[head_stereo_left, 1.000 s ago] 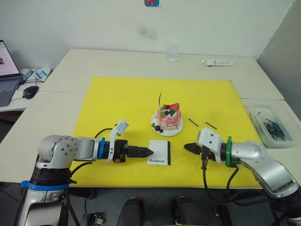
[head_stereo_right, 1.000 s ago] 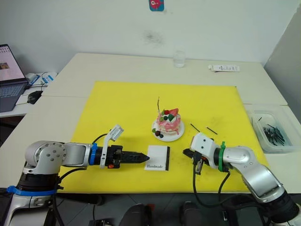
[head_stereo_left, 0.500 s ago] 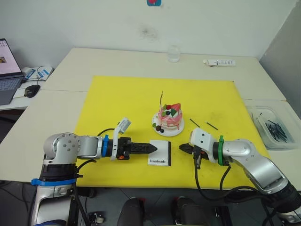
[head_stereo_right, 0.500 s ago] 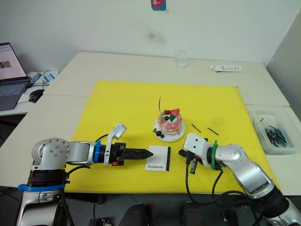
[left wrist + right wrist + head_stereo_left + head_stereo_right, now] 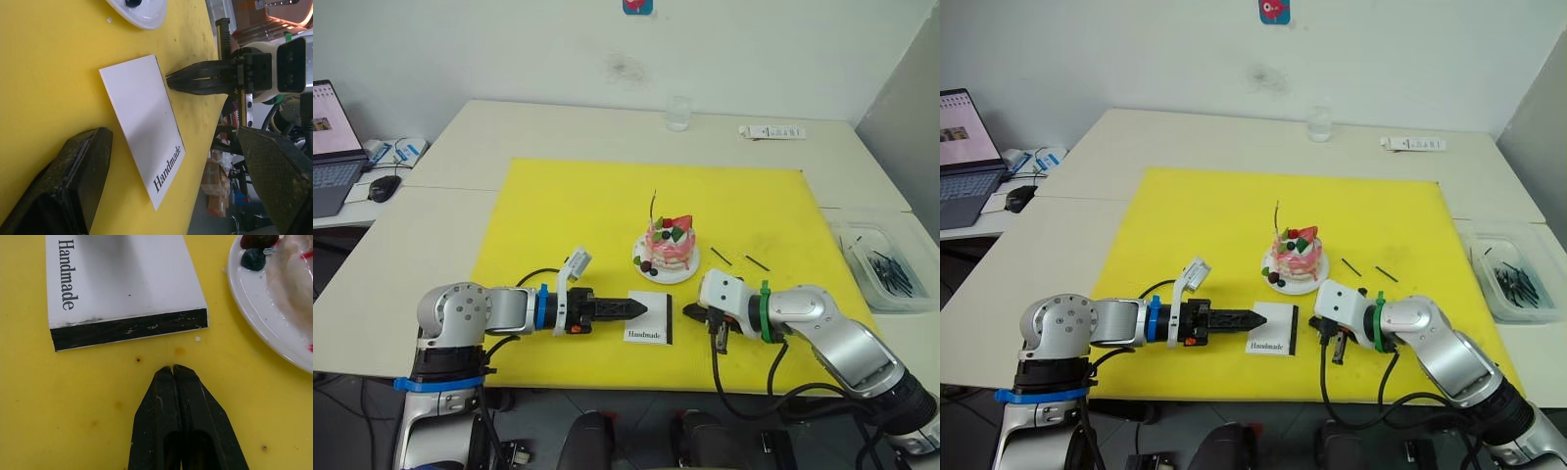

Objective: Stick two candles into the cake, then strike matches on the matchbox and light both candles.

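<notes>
As both grippers closed toward the matchbox [image 5: 649,318], left jaws spread, right together.

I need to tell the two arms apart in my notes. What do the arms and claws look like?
Both arms are silver-grey with loose black cables. The left claw has two black fingers behind a blue band and a white bracket. The right claw has black fingers on a white housing, with a green band behind it.

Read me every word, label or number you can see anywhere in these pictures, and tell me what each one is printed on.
"Handmade": printed in black on the white matchbox.
Laptop screen at the table's far left: too small to read.
White strip at the table's back edge: markings too small to read.
Red and blue sign on the wall: no readable text.
</notes>
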{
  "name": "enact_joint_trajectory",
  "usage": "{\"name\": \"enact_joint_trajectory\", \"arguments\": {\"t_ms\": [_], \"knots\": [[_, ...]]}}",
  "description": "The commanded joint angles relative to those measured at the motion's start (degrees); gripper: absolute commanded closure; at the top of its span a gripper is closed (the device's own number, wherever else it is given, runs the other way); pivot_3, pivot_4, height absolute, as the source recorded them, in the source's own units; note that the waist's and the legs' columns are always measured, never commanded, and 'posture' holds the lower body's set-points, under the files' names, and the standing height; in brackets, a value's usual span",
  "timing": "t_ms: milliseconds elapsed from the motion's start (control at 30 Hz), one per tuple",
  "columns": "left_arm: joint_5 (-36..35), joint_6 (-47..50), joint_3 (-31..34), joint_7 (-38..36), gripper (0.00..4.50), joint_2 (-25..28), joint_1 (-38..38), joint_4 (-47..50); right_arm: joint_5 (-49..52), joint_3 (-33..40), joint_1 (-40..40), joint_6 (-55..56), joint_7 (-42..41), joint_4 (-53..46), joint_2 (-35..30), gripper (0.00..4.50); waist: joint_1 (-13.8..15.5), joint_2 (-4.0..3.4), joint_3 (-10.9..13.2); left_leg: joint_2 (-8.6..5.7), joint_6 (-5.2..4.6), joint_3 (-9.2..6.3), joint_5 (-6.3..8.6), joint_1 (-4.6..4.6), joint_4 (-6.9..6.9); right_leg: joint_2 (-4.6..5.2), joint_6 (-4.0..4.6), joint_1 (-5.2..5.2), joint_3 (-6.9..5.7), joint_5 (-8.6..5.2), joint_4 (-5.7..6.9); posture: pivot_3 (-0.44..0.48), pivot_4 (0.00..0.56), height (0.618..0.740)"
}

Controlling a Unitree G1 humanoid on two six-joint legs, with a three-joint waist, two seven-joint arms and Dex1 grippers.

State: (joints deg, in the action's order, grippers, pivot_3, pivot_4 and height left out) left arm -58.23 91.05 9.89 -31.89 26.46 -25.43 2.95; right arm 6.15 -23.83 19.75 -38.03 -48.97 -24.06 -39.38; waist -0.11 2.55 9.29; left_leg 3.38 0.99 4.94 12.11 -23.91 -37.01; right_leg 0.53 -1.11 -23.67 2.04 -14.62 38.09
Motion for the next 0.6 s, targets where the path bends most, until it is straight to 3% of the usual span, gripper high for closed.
{"name": "enact_joint_trajectory", "arguments": {"t_ms": [33,600], "knots": [[1.3,0.1,-2.6,0.4,0.00,-1.2,1.4,1.1,-0.2,-2.9,1.7,0.7,-1.3,0.6,2.5,4.47,-0.1,0.00,0.0,0.01,0.00,-0.01,0.00,0.02,0.00,-0.01,0.00,0.02,-0.01,0.00,0.00,0.000,0.150,0.727],[2.2,0.1,-3.0,0.5,0.00,-2.9,3.6,3.9,0.5,-4.1,5.2,-0.5,-3.8,2.3,8.0,4.47,0.1,0.00,0.0,-0.12,0.00,-0.01,0.00,0.04,0.00,0.38,0.04,0.09,-0.03,-0.03,-0.07,0.000,0.150,0.727]]}}
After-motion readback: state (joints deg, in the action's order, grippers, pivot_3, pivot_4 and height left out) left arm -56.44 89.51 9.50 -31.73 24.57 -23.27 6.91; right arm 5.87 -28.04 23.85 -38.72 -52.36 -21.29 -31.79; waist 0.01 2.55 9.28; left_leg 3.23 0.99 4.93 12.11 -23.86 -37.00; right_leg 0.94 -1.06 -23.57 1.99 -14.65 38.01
